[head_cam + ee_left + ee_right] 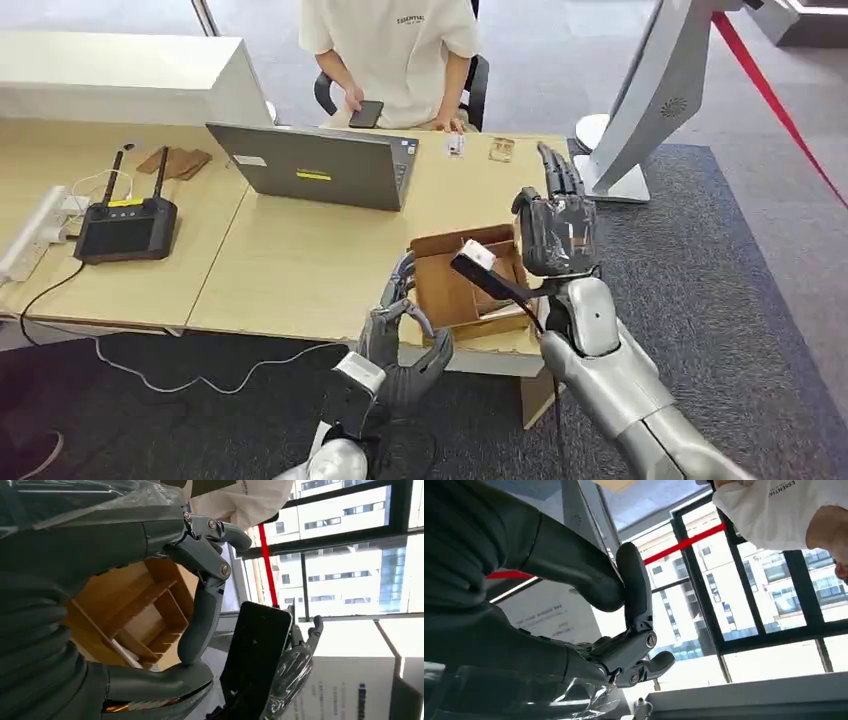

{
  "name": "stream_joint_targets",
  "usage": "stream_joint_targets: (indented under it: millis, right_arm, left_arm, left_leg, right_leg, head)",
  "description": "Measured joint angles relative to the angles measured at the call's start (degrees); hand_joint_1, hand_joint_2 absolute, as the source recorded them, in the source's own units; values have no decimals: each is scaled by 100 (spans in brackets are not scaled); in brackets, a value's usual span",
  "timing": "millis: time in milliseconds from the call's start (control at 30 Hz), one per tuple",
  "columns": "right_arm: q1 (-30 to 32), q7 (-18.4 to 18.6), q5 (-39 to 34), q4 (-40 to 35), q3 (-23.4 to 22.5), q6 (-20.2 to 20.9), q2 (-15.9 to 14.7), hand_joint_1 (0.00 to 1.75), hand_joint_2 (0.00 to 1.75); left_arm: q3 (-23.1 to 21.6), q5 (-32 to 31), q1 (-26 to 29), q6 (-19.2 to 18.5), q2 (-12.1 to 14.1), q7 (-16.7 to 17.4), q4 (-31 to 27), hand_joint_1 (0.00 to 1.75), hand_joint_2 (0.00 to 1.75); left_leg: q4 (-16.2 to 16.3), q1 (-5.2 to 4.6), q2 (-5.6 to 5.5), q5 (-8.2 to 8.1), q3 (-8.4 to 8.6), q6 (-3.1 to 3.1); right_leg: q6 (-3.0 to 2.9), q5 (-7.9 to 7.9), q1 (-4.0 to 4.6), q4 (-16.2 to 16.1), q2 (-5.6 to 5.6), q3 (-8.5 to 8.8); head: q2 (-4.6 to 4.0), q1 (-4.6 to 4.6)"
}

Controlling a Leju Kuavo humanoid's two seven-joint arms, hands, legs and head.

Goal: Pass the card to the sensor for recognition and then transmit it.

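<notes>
Honestly this looks like the very start, the pick-up step, nothing scanned yet. The left hand [405,335] hovers at the near edge of the table [300,260], just beside the cardboard box [437,243] with the dividers. Its thumb and fingers are loosely curled but apart with nothing between them, so I'd call it empty. The right hand [556,225] is raised over the box's far corner with fingers straight up. A black slab [495,280] with a white label sits against its palm side, and I can't tell for sure what it is. The hand isn't actually gripping it, it's fixed there. In the right wrist view the thumb and finger are bent with nothing pinched. As for the card, my best guess is one of the two small card-like things at the far edge by the seated person. There is also a pale flat piece lying in one of the box compartments, so not 100% sure. Next move, I reckon: the right hand reaches over and takes the thin card from the seated person's side. That's fiddly, since it lies flat on the table. Then it brings the card up to the sensor
</notes>
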Motion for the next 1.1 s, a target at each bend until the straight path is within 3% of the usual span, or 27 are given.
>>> stream_joint_targets:
  millis: [333,667,1100]
  right_arm:
    - [-845,-433,-960,306,11,851,101,175,175]
    - [-1599,-347,-1257,1186,66,1441,339,175,175]
    - [-2032,-124,-1357,1895,155,1611,514,175,175]
  left_arm:
    - [-138,247,-222,-230,-188,-164,267,0,175]
    - [-227,415,-354,-511,-378,-282,515,0,175]
    - [-347,534,-436,-647,-468,-310,739,0,175]
  left_leg:
    - [0,1,-1,1,-3,0]
    - [0,0,-3,1,-4,0]
    - [0,1,-3,1,-4,0]
  right_leg:
    - [0,0,0,3,-1,0]
    - [0,0,0,2,-1,-1]
    - [0,0,1,2,-1,-1]
  head:
    - [0,0]
    - [0,-2]
    - [0,-2]
